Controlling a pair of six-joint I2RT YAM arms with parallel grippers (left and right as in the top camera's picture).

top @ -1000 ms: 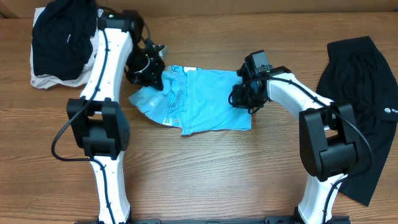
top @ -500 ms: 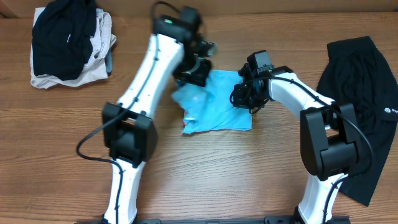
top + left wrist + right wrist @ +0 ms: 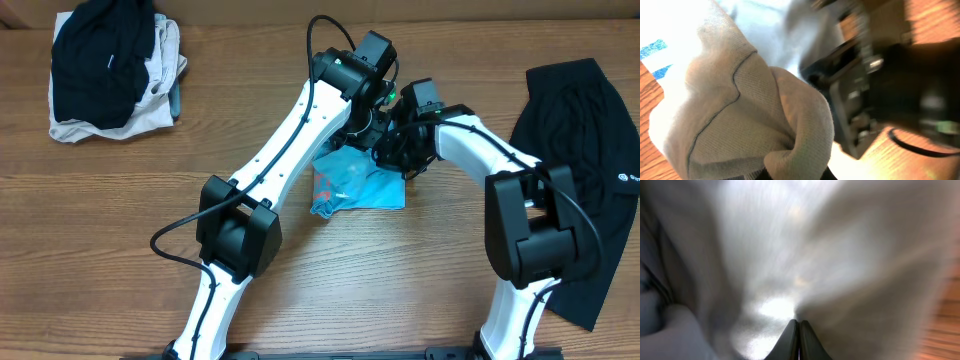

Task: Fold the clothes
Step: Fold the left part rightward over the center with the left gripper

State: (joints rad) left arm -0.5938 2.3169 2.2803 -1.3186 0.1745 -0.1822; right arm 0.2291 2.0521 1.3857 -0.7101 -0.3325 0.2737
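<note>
A light blue shirt (image 3: pixel 355 187) lies bunched at the table's middle, its left part folded over toward the right. My left gripper (image 3: pixel 372 128) is shut on the shirt's cloth (image 3: pixel 750 115) and holds it right beside my right gripper (image 3: pixel 398 152). My right gripper's fingers (image 3: pixel 799 332) are pressed together on the shirt's right edge (image 3: pixel 805 255). In the right wrist view the pale cloth fills most of the frame. The right arm's body shows dark in the left wrist view (image 3: pixel 880 100).
A pile of black and beige clothes (image 3: pixel 105 70) sits at the back left. A black garment (image 3: pixel 585 150) lies along the right edge. The wooden table (image 3: pixel 100 240) shows bare wood in front of the shirt.
My left gripper has carried the shirt's left side from the far left across to the right, up against the right gripper. The shirt is now narrower. The right arm stayed put.
</note>
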